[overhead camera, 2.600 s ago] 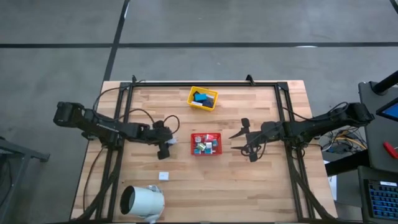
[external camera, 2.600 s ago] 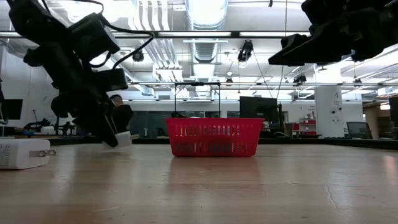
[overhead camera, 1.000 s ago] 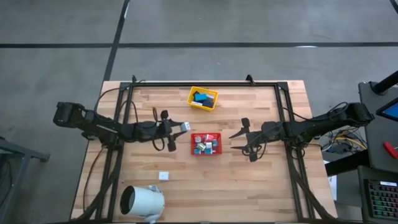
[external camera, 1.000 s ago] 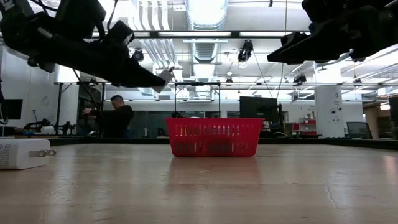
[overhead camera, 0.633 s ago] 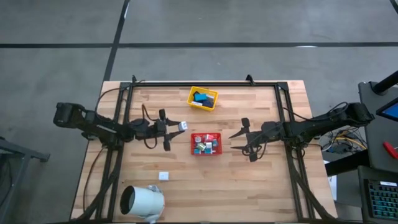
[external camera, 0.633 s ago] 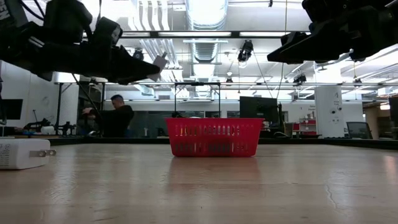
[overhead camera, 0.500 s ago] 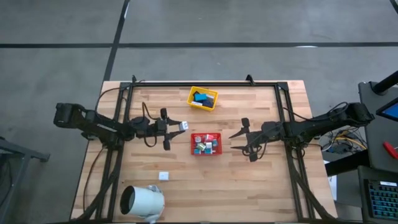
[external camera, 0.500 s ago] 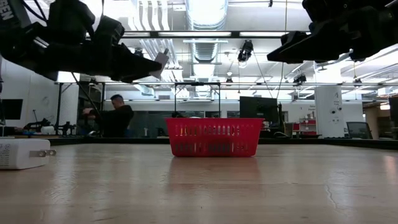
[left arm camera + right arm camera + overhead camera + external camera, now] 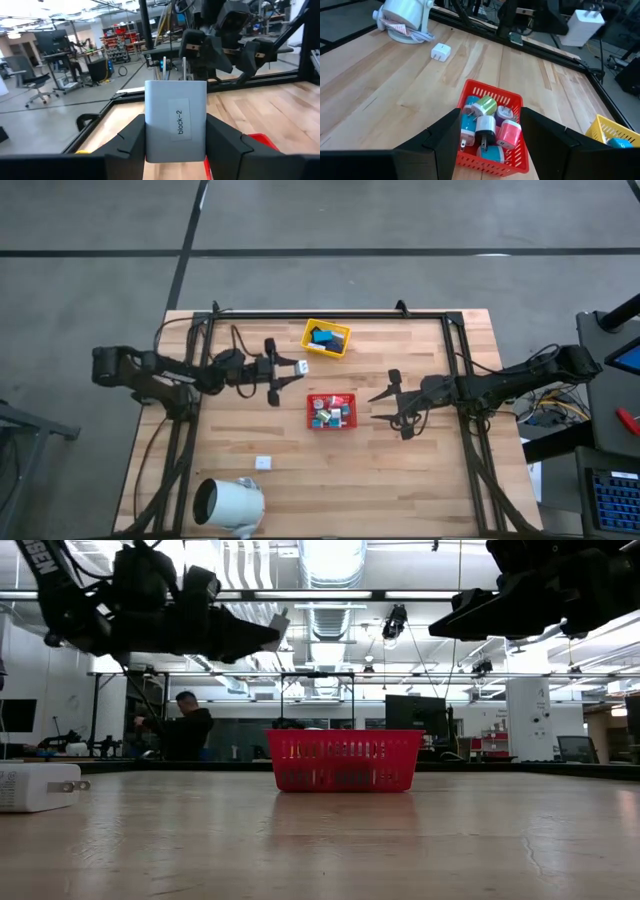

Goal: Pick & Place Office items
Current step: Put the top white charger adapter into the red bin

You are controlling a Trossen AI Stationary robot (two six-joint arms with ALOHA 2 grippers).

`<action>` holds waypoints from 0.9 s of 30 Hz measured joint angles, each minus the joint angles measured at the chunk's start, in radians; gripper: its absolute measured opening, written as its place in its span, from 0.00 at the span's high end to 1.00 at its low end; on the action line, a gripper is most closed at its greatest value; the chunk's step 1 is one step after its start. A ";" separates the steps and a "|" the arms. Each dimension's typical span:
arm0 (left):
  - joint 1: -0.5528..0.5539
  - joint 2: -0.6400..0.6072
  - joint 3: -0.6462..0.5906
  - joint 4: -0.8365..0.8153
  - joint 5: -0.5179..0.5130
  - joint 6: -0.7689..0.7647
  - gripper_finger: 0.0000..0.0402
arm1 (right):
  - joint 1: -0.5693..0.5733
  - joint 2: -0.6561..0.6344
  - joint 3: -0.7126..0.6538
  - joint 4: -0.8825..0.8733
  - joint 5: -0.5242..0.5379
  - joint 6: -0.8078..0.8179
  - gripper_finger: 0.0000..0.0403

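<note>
- Left gripper raised above the table, between the red tray and the yellow tray, nearer the far edge; fingers clamped on a white charger block, prongs pointing up, label reading "block-2".
- Same block seen white at the fingertips in the high view and low view, well clear of the tabletop.
- Right gripper hanging just right of the red tray, jaws apart, nothing between them.
- Red tray near the table's middle, filled with small chargers in green, pink, teal, white.
- Yellow tray by the far edge, holding dark and teal pieces.
- One white charger lying alone on the table toward the near edge, left of centre.
- Large white cylinder on its side at the near-left corner.
</note>
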 joint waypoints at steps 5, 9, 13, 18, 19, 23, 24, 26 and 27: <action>0.014 0.131 0.075 -0.001 0.048 0.001 0.62 | 0.000 0.000 0.000 0.002 0.000 0.000 0.50; 0.014 0.231 0.127 -0.001 0.094 -0.002 0.62 | 0.000 0.000 -0.005 0.002 0.000 0.003 0.50; 0.014 0.274 0.163 -0.028 0.135 -0.017 0.62 | 0.000 0.000 -0.016 0.003 0.000 0.007 0.50; 0.001 0.269 0.195 -0.169 0.140 -0.020 0.62 | 0.000 0.000 -0.026 0.016 0.000 0.019 0.50; -0.004 0.263 0.200 -0.198 0.140 -0.019 0.62 | 0.000 0.000 -0.026 0.015 0.000 0.020 0.50; -0.021 0.245 0.221 -0.314 0.139 -0.015 0.62 | 0.000 0.000 -0.026 0.017 0.000 0.022 0.50; -0.027 0.244 0.228 -0.338 0.139 -0.012 0.62 | 0.000 0.000 -0.026 0.017 0.000 0.023 0.50; -0.042 0.241 0.244 -0.381 0.130 -0.004 0.62 | 0.000 0.000 -0.026 0.018 0.000 0.020 0.50; -0.049 0.240 0.253 -0.410 0.123 0.002 0.62 | 0.000 0.000 -0.026 0.018 0.000 0.019 0.50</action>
